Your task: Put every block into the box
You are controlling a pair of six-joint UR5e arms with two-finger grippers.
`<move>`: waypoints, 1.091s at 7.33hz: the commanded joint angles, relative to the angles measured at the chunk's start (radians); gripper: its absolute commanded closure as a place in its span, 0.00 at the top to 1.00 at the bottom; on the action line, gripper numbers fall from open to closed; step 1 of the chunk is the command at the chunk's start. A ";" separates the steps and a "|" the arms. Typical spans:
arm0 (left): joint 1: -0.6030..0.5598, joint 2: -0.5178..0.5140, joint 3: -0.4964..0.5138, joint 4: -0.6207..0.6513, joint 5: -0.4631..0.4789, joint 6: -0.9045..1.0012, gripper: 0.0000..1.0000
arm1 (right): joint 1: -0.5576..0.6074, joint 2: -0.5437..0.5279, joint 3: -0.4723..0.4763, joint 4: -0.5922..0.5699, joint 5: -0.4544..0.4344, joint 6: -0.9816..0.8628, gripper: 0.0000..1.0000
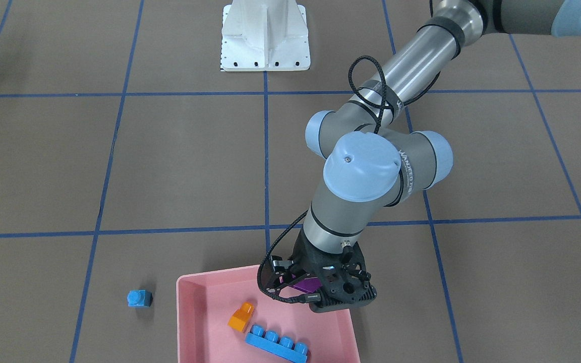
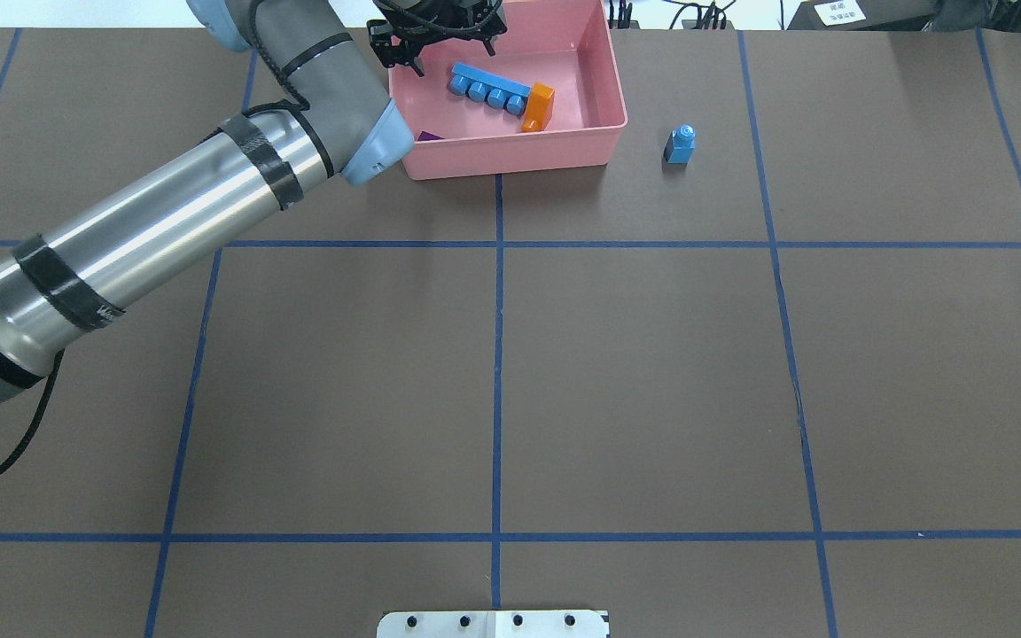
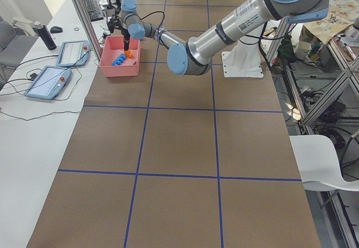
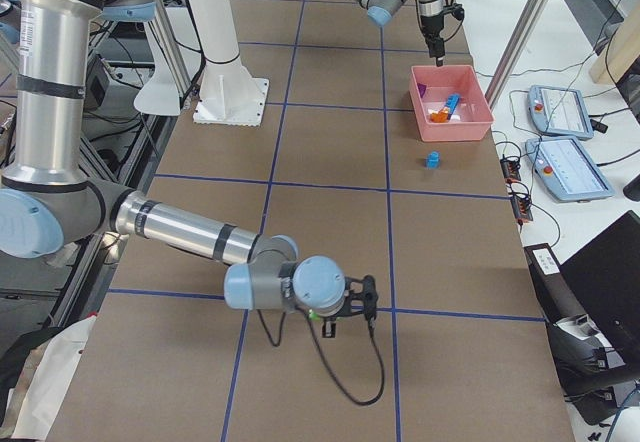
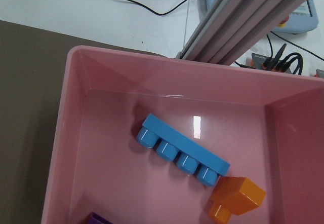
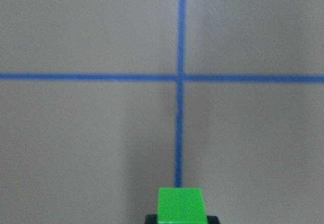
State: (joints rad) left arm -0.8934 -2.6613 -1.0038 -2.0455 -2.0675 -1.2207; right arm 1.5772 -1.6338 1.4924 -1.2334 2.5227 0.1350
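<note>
So, front-facing view: I see the left gripper [image 1: 321,290] hanging over one corner of the box [image 1: 185,307]. Its fingers are hidden under the wrist, so I cannot tell how wide they stand.
Under the tool: the purple block [image 1: 301,285] peeks out directly beneath it, inside the box.
Beside the tool: the orange block [image 1: 241,316] and the long blue block [image 1: 277,344] lie on the box floor, a little off to one side of the gripper.
Past the box: the small blue block [image 1: 139,298] stands on the table [image 1: 169,166], outside the box, on the side away from the gripper.
Overhead view: the purple block lies on the box floor against a wall, with the gripper higher up in the picture, over the box. The orange block rests against one end of the long blue block.
Left wrist view: the long blue block is near the middle of the picture, with the orange block at its end. A purple corner shows at the bottom edge.
Right-side view: my right gripper [image 4: 368,297] hangs low over the table, well apart from the box.
Right wrist view: the green block [image 6: 180,205] sits clamped between two dark finger tips at the bottom edge. A blurred blue tape cross [image 6: 179,77] lies beyond it.
</note>
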 commanded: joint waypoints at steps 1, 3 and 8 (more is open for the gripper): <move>-0.077 0.178 -0.263 0.105 -0.117 0.015 1.00 | -0.173 0.295 -0.010 -0.003 -0.002 0.388 0.00; -0.152 0.430 -0.523 0.246 -0.120 0.347 1.00 | -0.352 0.577 -0.072 -0.026 -0.106 0.725 0.00; -0.458 0.750 -0.676 0.498 -0.140 1.140 1.00 | -0.638 1.199 -0.586 -0.003 -0.434 1.101 0.00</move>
State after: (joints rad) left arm -1.3033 -1.9549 -1.6793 -1.5561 -2.2063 -0.1795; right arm 0.9857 -0.5752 1.0671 -1.2450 2.1568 1.2009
